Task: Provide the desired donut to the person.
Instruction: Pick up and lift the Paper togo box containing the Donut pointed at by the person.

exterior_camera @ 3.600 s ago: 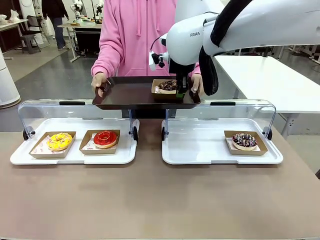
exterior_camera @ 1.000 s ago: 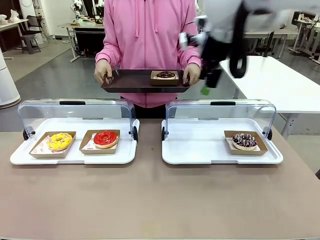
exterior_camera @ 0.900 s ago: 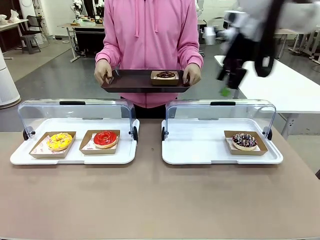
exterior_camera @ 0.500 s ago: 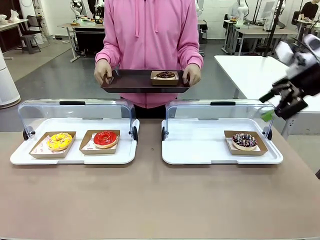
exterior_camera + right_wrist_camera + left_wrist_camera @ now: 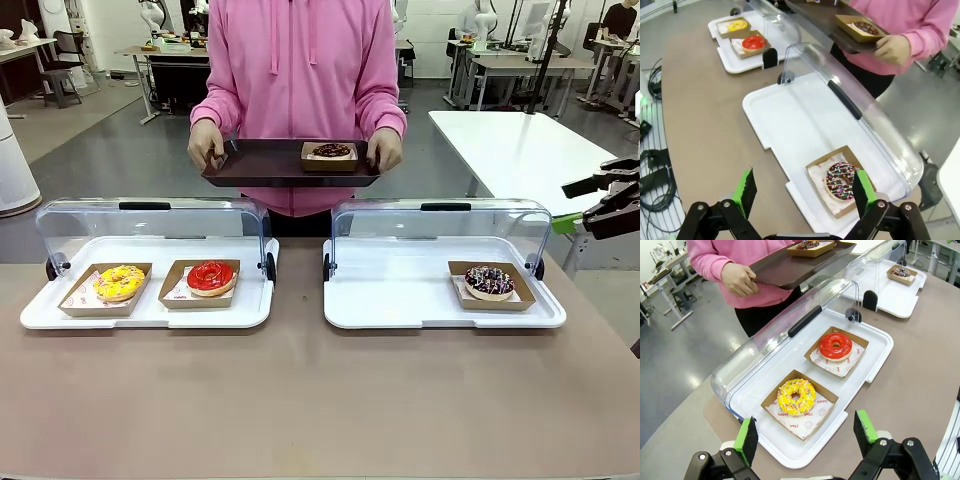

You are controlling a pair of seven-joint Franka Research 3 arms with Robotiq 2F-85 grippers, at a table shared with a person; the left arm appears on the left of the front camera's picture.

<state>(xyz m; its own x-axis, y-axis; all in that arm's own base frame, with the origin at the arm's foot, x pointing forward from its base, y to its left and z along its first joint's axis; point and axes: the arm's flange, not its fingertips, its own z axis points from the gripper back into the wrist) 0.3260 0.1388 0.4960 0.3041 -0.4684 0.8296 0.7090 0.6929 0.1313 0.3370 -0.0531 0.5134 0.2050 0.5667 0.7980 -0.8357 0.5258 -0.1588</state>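
The right gripper [image 5: 805,192] hangs with its jaws spread wide and nothing between them, looking down on the near corner of the right white tray [image 5: 790,125]; in the front view it sits at the picture's right edge, off the end of the brown table [image 5: 300,400]. The left gripper [image 5: 805,432] is just as wide apart and empty, above the near side of the left white tray [image 5: 860,377]. On that tray a yellow donut [image 5: 120,282] and a red donut [image 5: 211,276] lie side by side, each in its own cardboard boat. The right tray bears one sprinkled chocolate donut [image 5: 489,281] in a boat near its right end. Both clear lids are tipped back. Beyond the table stands the person [image 5: 300,70], both hands gripping a dark serving tray [image 5: 260,165]; the served chocolate donut [image 5: 331,150] rests in its boat on the tray, beside the person's hand [image 5: 384,150].
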